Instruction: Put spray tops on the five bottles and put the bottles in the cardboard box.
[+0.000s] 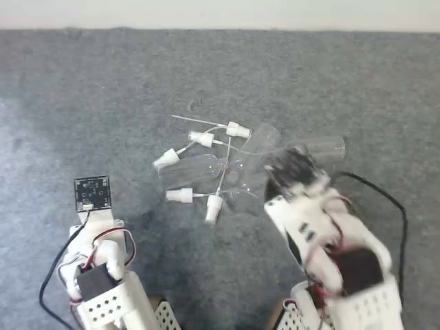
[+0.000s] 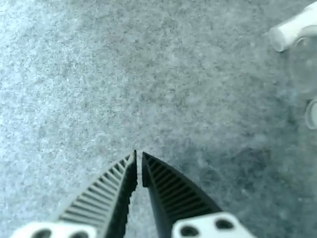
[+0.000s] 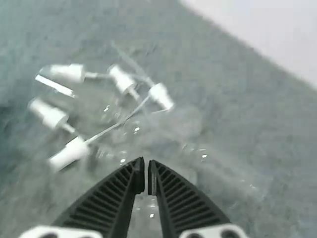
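Several clear bottles [image 1: 192, 170] lie on their sides in a loose pile at the middle of the grey carpet, mixed with several white spray tops [image 1: 201, 139] with thin tubes. My right gripper [image 1: 292, 168] hovers over the right side of the pile, next to one bottle [image 1: 320, 148]. In its wrist view the right gripper [image 3: 146, 162] is shut with nothing in it, just short of the bottles [image 3: 173, 129] and spray tops [image 3: 69, 151]. My left gripper [image 2: 138, 156] is shut over bare carpet at the lower left, with a spray top [image 2: 292, 29] far off.
The grey carpet [image 1: 82, 103] spreads wide to the left and behind the pile. A pale strip of floor [image 1: 220, 14] runs along the far edge. A black cable [image 1: 388, 199] loops beside the right arm.
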Robot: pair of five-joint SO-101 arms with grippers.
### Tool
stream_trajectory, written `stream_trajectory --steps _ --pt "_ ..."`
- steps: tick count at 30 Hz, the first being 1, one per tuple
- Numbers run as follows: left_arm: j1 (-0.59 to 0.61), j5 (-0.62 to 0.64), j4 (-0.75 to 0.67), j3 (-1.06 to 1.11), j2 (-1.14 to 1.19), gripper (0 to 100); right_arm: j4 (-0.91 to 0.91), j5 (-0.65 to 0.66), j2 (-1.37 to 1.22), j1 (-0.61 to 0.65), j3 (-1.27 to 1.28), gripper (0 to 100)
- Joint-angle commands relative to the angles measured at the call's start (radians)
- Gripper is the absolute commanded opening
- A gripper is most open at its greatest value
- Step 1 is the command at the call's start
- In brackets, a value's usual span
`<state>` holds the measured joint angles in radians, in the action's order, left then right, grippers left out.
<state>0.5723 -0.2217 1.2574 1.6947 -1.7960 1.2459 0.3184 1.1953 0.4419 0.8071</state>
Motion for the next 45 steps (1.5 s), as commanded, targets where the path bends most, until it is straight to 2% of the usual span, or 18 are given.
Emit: stream_trajectory --steps 1,5,10,16,25,34,39,45 --pt "0.005 0.012 -0.003 -0.062 -0.009 1 -0.021 0.008 -0.182 0.077 -0.126 3.7" --pt "0.012 0.012 -0.003 -0.062 -0.009 1 -0.028 0.006 -0.363 0.15 -0.199 8.4" --pt "0.081 0.014 -0.031 -0.064 -0.009 2 -0.16 0.015 -0.578 0.237 -0.25 9.2" --pt "0.084 0.014 -0.031 -0.064 -0.009 2 -0.213 0.015 -0.825 0.317 -0.368 18.5" --pt "0.086 0.014 -0.031 -0.062 -0.009 2 -0.214 0.015 -1.139 0.43 -0.612 16.2" --pt "0.086 0.012 -0.031 -0.062 -0.009 2 -0.22 0.017 -1.366 0.481 -0.724 16.2" --pt "0.086 0.012 -0.031 -0.062 -0.009 2 -0.232 0.077 -1.445 0.495 -0.738 16.2" --pt "0.086 0.012 -0.031 -0.062 -0.009 2 -0.242 0.078 -1.564 0.476 -0.824 16.2"
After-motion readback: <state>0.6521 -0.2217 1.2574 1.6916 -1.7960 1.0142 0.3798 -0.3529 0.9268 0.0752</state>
